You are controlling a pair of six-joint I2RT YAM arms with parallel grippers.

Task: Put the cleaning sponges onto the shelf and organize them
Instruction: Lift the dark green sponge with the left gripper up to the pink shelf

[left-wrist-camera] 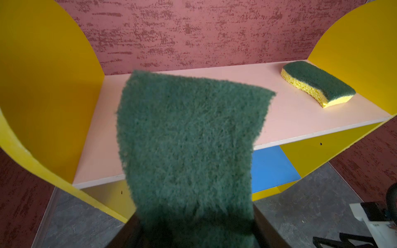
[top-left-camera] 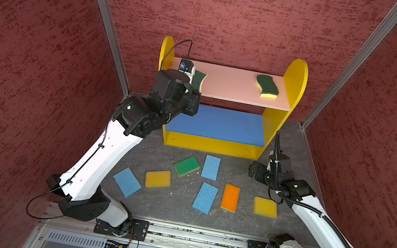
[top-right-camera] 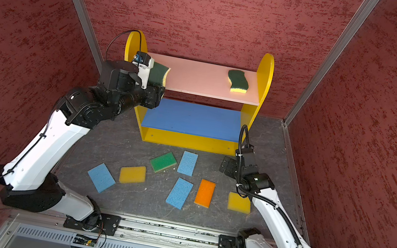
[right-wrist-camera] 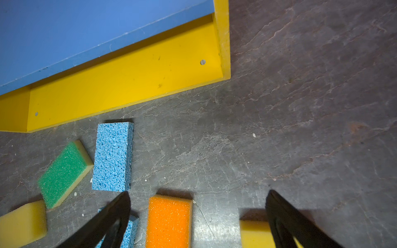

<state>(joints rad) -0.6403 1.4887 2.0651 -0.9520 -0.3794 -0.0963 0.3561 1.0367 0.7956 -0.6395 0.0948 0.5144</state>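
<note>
- Both top views: the shelf stands at the rear edge of the tabletop.
  The left claw is clamped on held scourer sponge, over the left end of the pink top board. Contact with the board cannot be told.
  Second scourer sponge lies flat at the board's right end, near the side panel.
- Same views, on the tabletop before the shelf: green sponge, with rear blue sponge just beside it.
  Nearer the front edge, in a loose row from the left: left blue sponge, left yellow sponge, middle blue sponge, orange sponge, right yellow sponge.
  The right claw hangs near the shelf's right front corner.
- Left wrist view: held scourer sponge fills the middle, green scouring face to the camera, tilted. Second scourer sponge lies yellow base down on the pink top board.
- Right wrist view: the right claw has its jaws wide apart above the tabletop. Orange sponge lies between the fingers, and one finger partly hides right yellow sponge.
</note>
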